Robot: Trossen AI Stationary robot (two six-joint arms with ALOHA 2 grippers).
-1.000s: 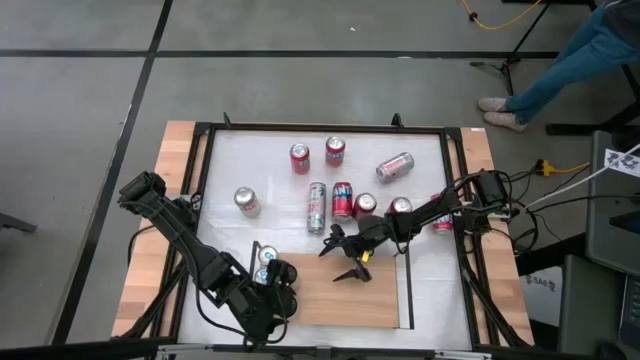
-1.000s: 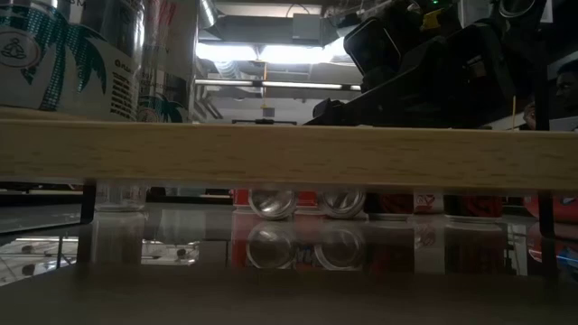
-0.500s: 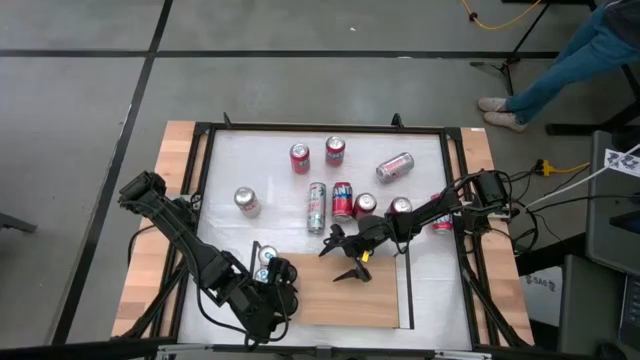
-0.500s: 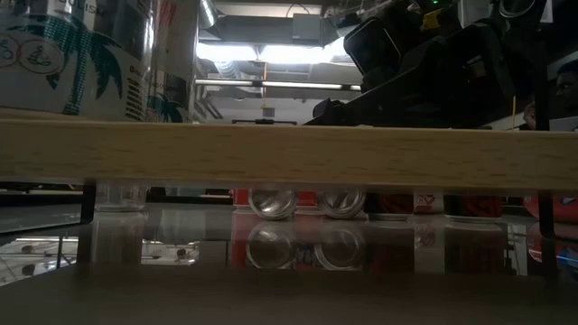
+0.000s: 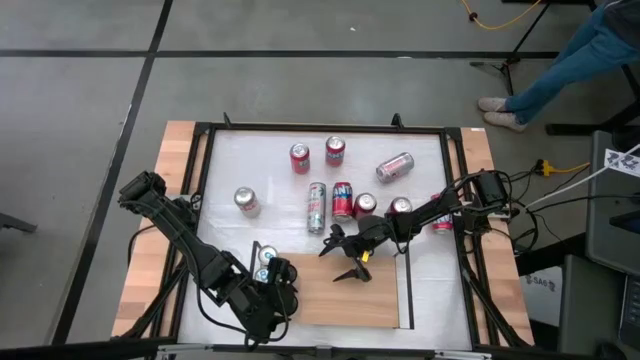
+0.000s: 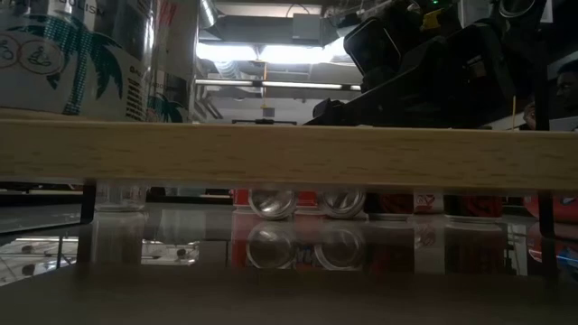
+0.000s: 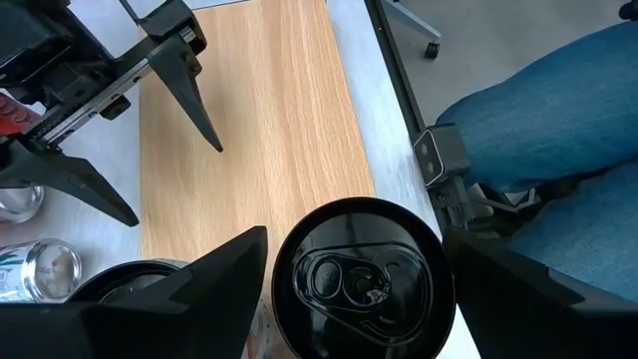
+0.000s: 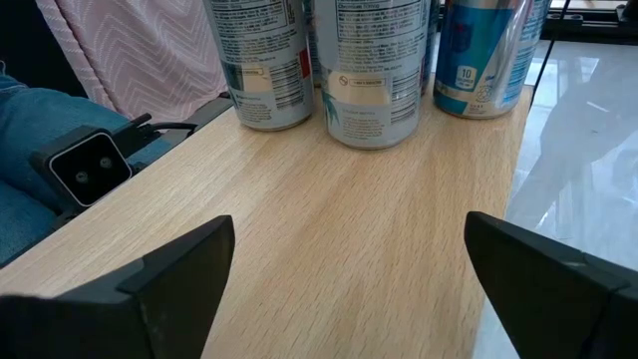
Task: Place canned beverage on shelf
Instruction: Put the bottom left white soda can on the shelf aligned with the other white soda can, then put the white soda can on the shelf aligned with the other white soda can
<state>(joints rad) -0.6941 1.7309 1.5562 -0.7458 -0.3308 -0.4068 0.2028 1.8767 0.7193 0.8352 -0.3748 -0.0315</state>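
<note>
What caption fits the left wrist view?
Left gripper around a black-topped can over the light-wood shelf; open right gripper beyond.

Robotics lab, bare concrete floor (image 5: 80, 150), loose cables (image 5: 500, 15), framed test table (image 5: 180, 140)

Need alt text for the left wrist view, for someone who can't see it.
A black-topped can sits between the left tool's two dark fingers, above the light-wood shelf. The right tool hangs open over the shelf's far end.

left claw (image 5: 268, 290) gripping, right claw (image 5: 343, 258) spread
</note>
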